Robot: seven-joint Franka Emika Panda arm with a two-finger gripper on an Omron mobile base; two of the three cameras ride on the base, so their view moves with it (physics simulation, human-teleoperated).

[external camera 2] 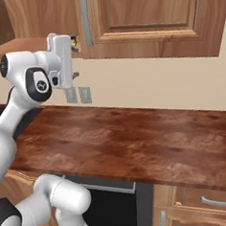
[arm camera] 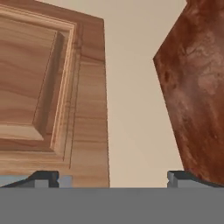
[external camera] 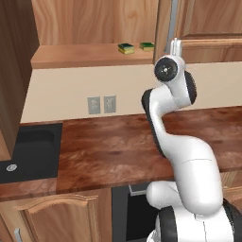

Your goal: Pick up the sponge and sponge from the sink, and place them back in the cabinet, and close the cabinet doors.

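Two green-topped yellow sponges [external camera: 125,48] [external camera: 147,46] lie side by side on the bottom shelf of the open cabinet [external camera: 75,56]. Its left door [external camera: 14,71] stands swung out toward me. A panelled door [external camera 2: 145,16] with a grey handle [external camera 2: 84,16] faces the room just right of the opening. My gripper [external camera: 176,47] [external camera 2: 73,56] is raised near that door's lower corner, right of the sponges. In the hand view it is open [arm camera: 113,179] with nothing between the fingertips [arm camera: 43,177]. The black sink [external camera: 28,151] is at the lower left.
A brown wooden counter [external camera: 118,146] runs under the cabinet, with two wall outlets [external camera: 101,104] on the cream backsplash above it. Lower cabinets with arched-panel doors [external camera: 56,217] and a dark appliance opening [external camera 2: 112,206] sit below the counter's front edge.
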